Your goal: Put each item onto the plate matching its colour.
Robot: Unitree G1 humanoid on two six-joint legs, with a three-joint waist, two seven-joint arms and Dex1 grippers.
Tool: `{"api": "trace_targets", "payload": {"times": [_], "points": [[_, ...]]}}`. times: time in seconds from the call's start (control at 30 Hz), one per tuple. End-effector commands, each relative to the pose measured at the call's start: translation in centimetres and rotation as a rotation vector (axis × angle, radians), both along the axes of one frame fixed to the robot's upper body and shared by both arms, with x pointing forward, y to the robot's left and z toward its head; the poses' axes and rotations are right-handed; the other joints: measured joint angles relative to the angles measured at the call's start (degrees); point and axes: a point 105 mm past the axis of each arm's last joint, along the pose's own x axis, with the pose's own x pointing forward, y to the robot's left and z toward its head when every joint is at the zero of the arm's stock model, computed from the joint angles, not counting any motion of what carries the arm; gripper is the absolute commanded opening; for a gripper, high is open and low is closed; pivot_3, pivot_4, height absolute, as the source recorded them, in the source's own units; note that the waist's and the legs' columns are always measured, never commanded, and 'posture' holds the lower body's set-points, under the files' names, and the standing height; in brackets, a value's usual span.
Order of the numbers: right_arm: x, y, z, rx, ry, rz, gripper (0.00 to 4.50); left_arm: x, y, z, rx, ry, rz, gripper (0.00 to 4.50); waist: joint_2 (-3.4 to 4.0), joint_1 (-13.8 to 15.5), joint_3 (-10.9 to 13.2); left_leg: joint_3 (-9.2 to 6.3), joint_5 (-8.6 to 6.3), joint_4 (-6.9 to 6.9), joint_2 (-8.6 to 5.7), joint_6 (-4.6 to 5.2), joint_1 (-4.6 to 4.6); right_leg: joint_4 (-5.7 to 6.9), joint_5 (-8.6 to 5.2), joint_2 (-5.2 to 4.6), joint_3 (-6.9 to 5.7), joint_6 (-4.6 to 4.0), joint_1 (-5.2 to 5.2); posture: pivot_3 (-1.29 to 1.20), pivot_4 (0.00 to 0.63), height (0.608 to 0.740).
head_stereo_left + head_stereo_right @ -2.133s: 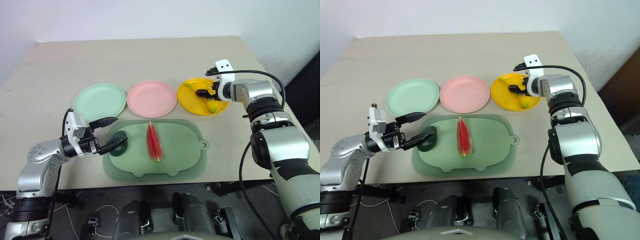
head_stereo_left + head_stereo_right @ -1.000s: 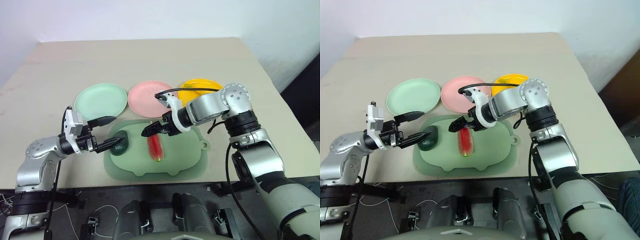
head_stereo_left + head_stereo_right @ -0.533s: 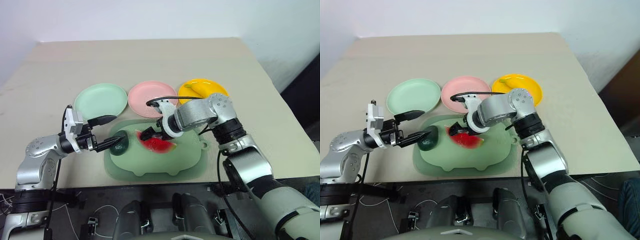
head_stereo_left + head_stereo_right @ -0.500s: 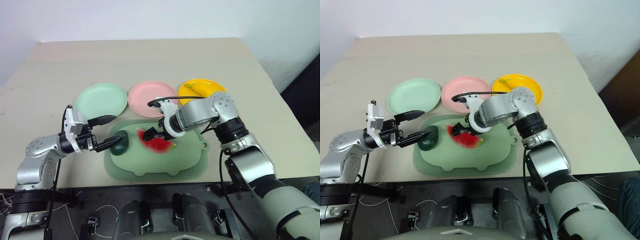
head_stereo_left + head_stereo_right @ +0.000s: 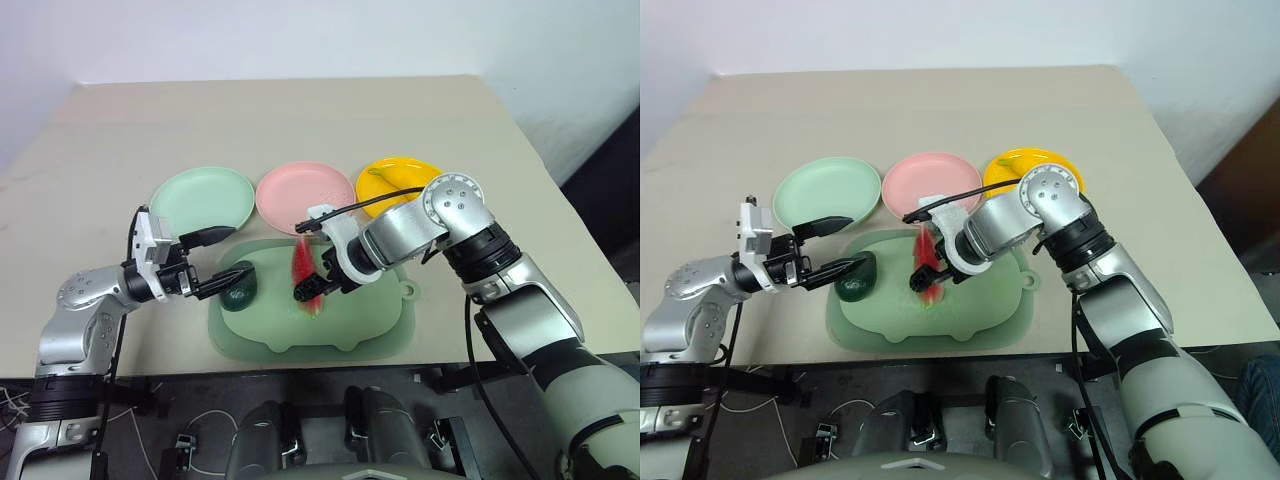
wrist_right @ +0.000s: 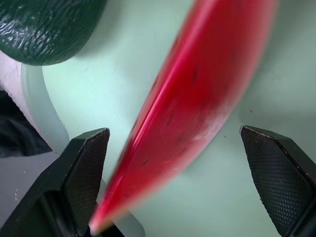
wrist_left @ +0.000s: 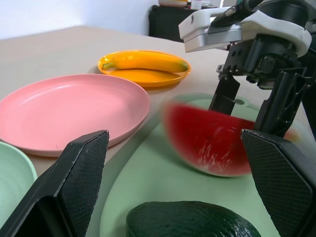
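On the pale green tray (image 5: 340, 330) two items still wait; one of three is done. The banana (image 5: 392, 179) lies on the orange-yellow plate (image 5: 420, 170). Right gripper (image 6: 173, 197), jaws apart, straddles the watermelon wedge (image 6: 197, 98) (pink plate (image 5: 305, 195) bare). Left gripper (image 7: 177, 197), also spread, flanks the avocado (image 5: 238, 290); mint plate (image 5: 200, 200) bare.

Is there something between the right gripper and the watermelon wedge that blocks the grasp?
Nothing visible does. The right gripper is open over the pale green tray, and the watermelon wedge lies between its two fingers. The avocado sits apart, beside the wedge, near the left gripper.
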Motion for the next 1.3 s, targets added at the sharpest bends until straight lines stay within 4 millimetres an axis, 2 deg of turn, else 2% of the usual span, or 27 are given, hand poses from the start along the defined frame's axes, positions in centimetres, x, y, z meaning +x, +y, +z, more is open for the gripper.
{"api": "trace_targets", "payload": {"times": [0.03, 0.33, 0.53, 0.77, 0.97, 1.0, 1.2, 1.3], "points": [[0.6, 0.9, 1.0, 0.017, -0.025, -0.027, 4.48, 0.0, -0.2, 1.1, 0.014, -0.041, -0.007, 4.5, 0.0, -0.02, 0.0, 0.0, 0.0, 0.0, 0.0, 0.0, 0.0, 0.0, 0.0, 0.0, 0.0, 0.0, 0.0, 0.0, 0.15, 0.696], [1.2, 1.7, 1.0, -0.027, -0.069, -0.02, 4.48, 0.1, -0.3, 1.4, 0.016, -0.045, 0.001, 4.5, 0.0, 0.0, 0.0, 0.0, 0.0, 0.0, 0.0, 0.0, 0.0, 0.0, 0.0, 0.01, 0.0, 0.0, -0.01, 0.0, 0.15, 0.696], [0.3, 2.2, 0.4, -0.08, -0.096, 0.106, 4.48, 0.0, -0.3, 1.5, 0.014, -0.049, 0.006, 4.5, 0.0, -0.08, 0.0, 0.0, 0.0, 0.0, 0.01, 0.0, 0.0, 0.0, 0.0, 0.01, 0.0, 0.0, 0.0, 0.0, 0.15, 0.696], [0.4, 2.2, 0.0, -0.13, -0.164, 0.171, 4.48, 0.1, -0.3, 1.7, 0.016, -0.055, 0.012, 4.5, 0.0, -0.04, 0.0, -0.01, -0.01, 0.0, 0.01, -0.01, 0.0, -0.02, 0.0, 0.0, 0.0, 0.0, -0.01, 0.0, 0.15, 0.696], [0.5, 2.4, -0.1, -0.135, -0.192, 0.199, 2.52, 0.1, -0.2, 1.7, 0.018, -0.058, 0.017, 4.5, 0.0, -0.13, 0.0, 0.0, -0.01, -0.02, 0.01, -0.02, -0.02, -0.01, -0.01, -0.01, 0.0, 0.0, -0.05, 0.0, 0.15, 0.696], [0.5, 2.5, -0.1, -0.134, -0.196, 0.205, 2.3, 0.0, -0.2, 1.7, 0.017, -0.057, 0.017, 4.5, 0.0, -0.14, 0.0, 0.0, -0.01, -0.02, 0.01, -0.02, -0.01, -0.02, -0.01, -0.01, 0.0, -0.01, -0.05, 0.0, 0.15, 0.696], [0.5, 2.5, 0.1, -0.139, -0.228, 0.236, 2.25, 0.1, 0.0, 1.8, 0.018, -0.059, 0.022, 4.5, 0.0, -0.16, 0.0, 0.0, -0.01, -0.03, 0.01, -0.02, -0.02, -0.02, -0.01, -0.02, 0.0, -0.01, -0.07, 0.0, 0.15, 0.696], [1.3, 2.5, 1.7, -0.098, -0.297, 0.223, 2.25, 0.2, 0.0, 1.8, 0.015, -0.061, 0.023, 4.5, 0.0, -0.09, 0.0, 0.01, -0.01, -0.03, 0.01, -0.03, -0.04, -0.02, -0.01, -0.03, 0.0, -0.01, -0.08, 0.0, 0.15, 0.696]]}}
